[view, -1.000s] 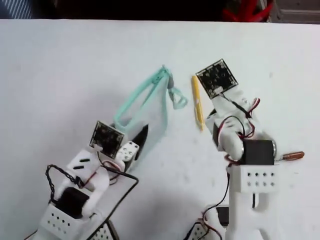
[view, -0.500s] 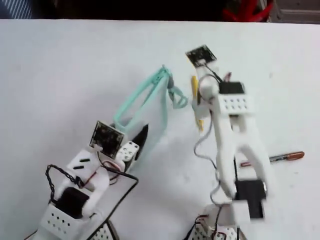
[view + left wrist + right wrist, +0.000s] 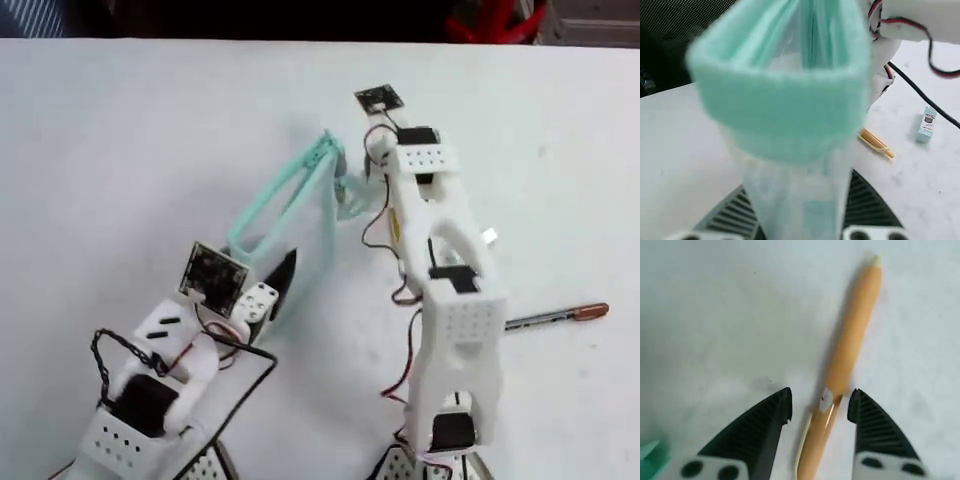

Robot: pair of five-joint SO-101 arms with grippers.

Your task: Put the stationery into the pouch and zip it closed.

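right claw (image 3: pixel 821 395) wide astride yellow pen (image 3: pixel 852 330), tip pointing away; left claw (image 3: pixel 272 286) grips pouch (image 3: pixel 785 115).

Readable text, numbers, signs: none you could make out. Small teal block (image 3: pixel 926 125): bore a dark label, print too small.

Pouch (image 3: pixel 290 210) sits mid-table (image 3: pixel 120 130) from where I'm watching, its near end clamped in my left claw (image 3: pixel 278 280). Just right of it lies the pen (image 3: pixel 845 360) — my right claw (image 3: pixel 820 402) straddles it, one finger either side. A small block (image 3: pixel 926 125) sits farther right, and the marker (image 3: pixel 560 316) is well apart near the right edge.
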